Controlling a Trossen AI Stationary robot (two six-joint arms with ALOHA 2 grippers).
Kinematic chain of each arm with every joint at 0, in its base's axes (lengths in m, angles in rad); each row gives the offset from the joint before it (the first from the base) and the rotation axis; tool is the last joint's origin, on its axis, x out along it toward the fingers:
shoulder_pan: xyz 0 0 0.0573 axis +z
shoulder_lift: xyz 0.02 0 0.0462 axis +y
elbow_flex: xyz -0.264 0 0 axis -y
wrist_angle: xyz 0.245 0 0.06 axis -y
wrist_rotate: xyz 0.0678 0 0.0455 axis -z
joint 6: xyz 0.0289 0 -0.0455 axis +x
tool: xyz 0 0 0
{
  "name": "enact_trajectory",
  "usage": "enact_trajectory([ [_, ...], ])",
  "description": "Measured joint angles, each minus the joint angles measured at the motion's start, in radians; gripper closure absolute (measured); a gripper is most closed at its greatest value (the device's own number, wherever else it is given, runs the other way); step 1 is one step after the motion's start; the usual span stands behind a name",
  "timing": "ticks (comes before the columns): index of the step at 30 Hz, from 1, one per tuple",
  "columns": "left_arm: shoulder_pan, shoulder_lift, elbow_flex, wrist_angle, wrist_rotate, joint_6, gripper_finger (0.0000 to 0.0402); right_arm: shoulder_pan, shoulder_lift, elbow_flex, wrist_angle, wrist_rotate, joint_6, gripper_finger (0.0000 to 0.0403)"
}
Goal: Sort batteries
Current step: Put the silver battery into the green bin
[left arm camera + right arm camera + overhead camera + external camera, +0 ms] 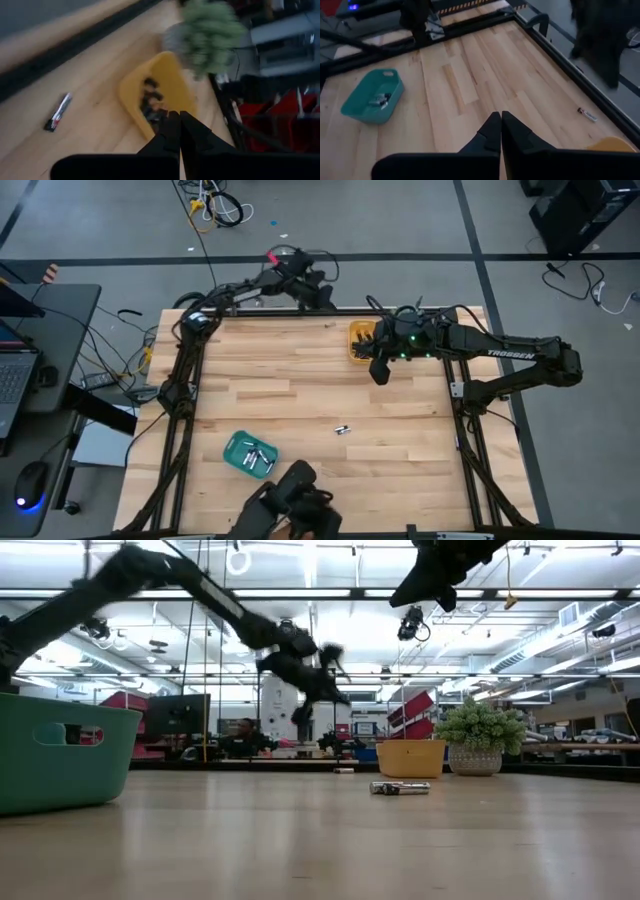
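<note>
A yellow tray [352, 346] stands near the far edge and holds dark batteries [150, 102]. A teal tray [232, 443] near the near-left corner holds several batteries [380, 100]. One loose battery [342, 430] lies on its side mid-table, also seen in the low view [400, 788]. Another battery [57, 112] lies close to the far edge frame. My left gripper [179, 116] hangs shut above the far edge, left of the yellow tray, and holds nothing that I can see. My right gripper [500, 116] is shut in the air just beside the yellow tray's near side.
A black frame [190, 340] runs around the wooden table. A small potted plant [483, 735] stands right of the yellow tray [410, 758]. A dark device [295, 500] sits at the near edge. Open wood lies between the two trays.
</note>
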Motion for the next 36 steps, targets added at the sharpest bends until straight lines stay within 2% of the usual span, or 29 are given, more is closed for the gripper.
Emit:
enact_trajectory([
  [3,-0.009,-0.136,0.004,-0.102,-0.047,0.156,0.0401,0.03,0.0,-0.018,0.024,0.016,-0.061,0.04],
  [5,-0.019,-0.233,0.005,-0.169,-0.073,0.269,0.0401,0.043,0.004,-0.046,0.083,0.087,-0.069,0.0401],
  [7,-0.023,-0.326,0.005,-0.223,-0.077,0.362,0.0401,0.033,0.027,-0.061,0.158,0.193,-0.004,0.0402],
  [8,-0.023,-0.371,0.005,-0.236,-0.079,0.403,0.0401,0.008,0.049,-0.057,0.158,0.205,0.007,0.0402],
  [10,-0.014,-0.467,0.005,-0.249,-0.109,0.474,0.0401,-0.058,0.114,-0.029,0.15,0.178,0.027,0.0402],
  [14,0.006,-0.647,0.006,-0.29,-0.195,0.696,0.0401,-0.172,0.337,0.085,0.157,0.058,0.054,0.0402],
  [17,0.006,-0.748,0.005,-0.367,-0.231,0.826,0.0401,-0.236,0.513,0.225,0.101,0.003,0.097,0.0402],
  [21,0.005,-0.85,-0.017,-0.391,-0.24,0.9,0.0401,-0.293,0.709,0.459,-0.037,-0.027,0.168,0.0402],
  [24,0.014,-0.92,-0.107,-0.34,-0.244,0.901,0.0401,-0.313,0.833,0.63,-0.151,-0.03,0.195,0.0402],
  [28,0.017,-1.021,-0.295,-0.247,-0.248,0.863,0.0401,-0.321,0.95,0.799,-0.269,-0.026,0.241,0.0403],
  [36,0.017,-1.287,-0.776,0.246,-0.274,0.697,0.0401,-0.361,1.101,0.926,-0.33,0.001,0.318,0.0402],
])
